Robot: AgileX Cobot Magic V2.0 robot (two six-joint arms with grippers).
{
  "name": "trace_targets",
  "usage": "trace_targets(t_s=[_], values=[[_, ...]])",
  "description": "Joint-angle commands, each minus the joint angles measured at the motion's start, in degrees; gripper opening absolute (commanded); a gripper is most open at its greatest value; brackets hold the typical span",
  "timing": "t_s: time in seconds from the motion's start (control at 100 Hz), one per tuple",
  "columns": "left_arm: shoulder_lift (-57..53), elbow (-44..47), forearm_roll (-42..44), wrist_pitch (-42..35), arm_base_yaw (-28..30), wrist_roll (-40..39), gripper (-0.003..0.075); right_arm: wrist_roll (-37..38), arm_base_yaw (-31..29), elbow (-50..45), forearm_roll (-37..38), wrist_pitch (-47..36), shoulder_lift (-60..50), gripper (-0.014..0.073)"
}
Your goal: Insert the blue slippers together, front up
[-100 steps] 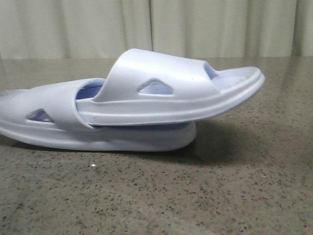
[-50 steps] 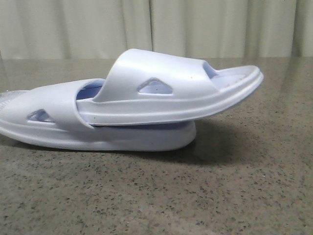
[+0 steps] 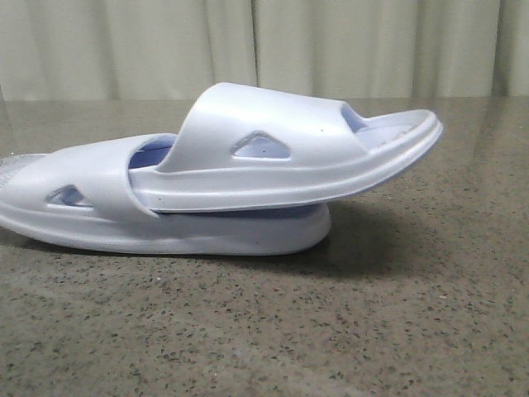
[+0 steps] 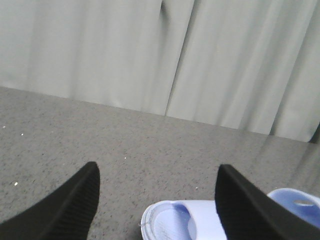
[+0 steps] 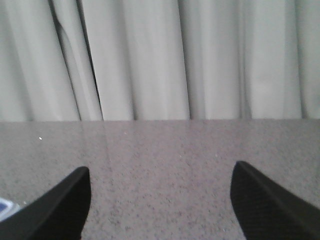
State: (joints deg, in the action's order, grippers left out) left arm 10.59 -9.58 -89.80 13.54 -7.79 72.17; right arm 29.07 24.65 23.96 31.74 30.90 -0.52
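We judge the task approx. done: upper slipper (image 3: 281, 157) sits wedged under lower slipper's (image 3: 165, 219) strap at desk (image 3: 331, 331) centre, toe toward 3 o'clock; left tool (image 4: 157, 200) & right tool (image 5: 160, 200) both apart, holding nothing.

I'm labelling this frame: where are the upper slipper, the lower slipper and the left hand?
upper slipper (image 3: 273, 124), front view, on its wide strap.
lower slipper (image 3: 91, 186), front view, on its strap, beside the triangular hole.
left hand (image 4: 157, 187), left wrist view, midway between its spread fingertips.
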Motion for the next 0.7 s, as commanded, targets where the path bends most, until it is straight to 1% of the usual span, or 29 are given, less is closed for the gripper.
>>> trace_targets(t_s=[0.0, 0.08, 0.24, 0.31, 0.38, 0.41, 0.47, 0.53, 0.65, 0.67, 0.69], values=[[0.2, 0.1, -0.8, -1.7, -0.4, -0.6, 0.0436, -0.5, -0.2, -0.4, 1.8, 0.5, -1.3, 0.0505], [0.2, 1.5, -0.7, -2.9, -0.4, -0.6, 0.0436, -0.5, -0.2, -1.5, 1.2, 2.5, -1.0, 0.0505], [0.2, 2.5, -0.7, -5.6, -0.4, -0.6, 0.0435, -0.5, -0.2, -1.8, 0.9, 0.6, -1.0, 0.0503], [0.2, 2.6, -0.7, -6.1, -0.4, -0.6, 0.0424, -0.5, -0.2, -1.8, 1.0, 0.3, -0.9, 0.0470], [0.2, 2.6, -0.7, -6.3, -0.4, -0.6, 0.0381, -0.5, -0.2, -1.8, 1.0, 0.2, -0.9, 0.0397], [0.2, 2.6, -0.7, -6.3, -0.4, -0.6, 0.0354, -0.5, -0.2, -1.8, 1.1, 0.2, -0.9, 0.0346], [0.2, 2.6, -0.7, -6.3, -0.4, -0.6, 0.0279, -0.5, -0.2, -1.8, 1.2, 0.2, -0.9, 0.0251], [0.2, 2.6, -0.7, -6.3, -0.4, -0.6, 0.0204, -0.5, -0.2, -1.8, 1.2, 0.2, -0.9, 0.0134], [0.2, 2.6, -0.7, -6.3, -0.4, -0.6, 0.0030, -0.5, -0.2, -1.8, 1.2, 0.2, -0.9, -0.0069], [0.2, 2.6, -0.7, -6.3, -0.4, -0.6, 0.0013, -0.5, -0.2, -1.8, 1.2, 0.2, -0.9, -0.0098], [0.2, 2.6, -0.7, -6.3, -0.4, -0.5, 0.0017, -0.5, -0.2, -1.8, 1.2, 0.2, -0.9, -0.0106]])
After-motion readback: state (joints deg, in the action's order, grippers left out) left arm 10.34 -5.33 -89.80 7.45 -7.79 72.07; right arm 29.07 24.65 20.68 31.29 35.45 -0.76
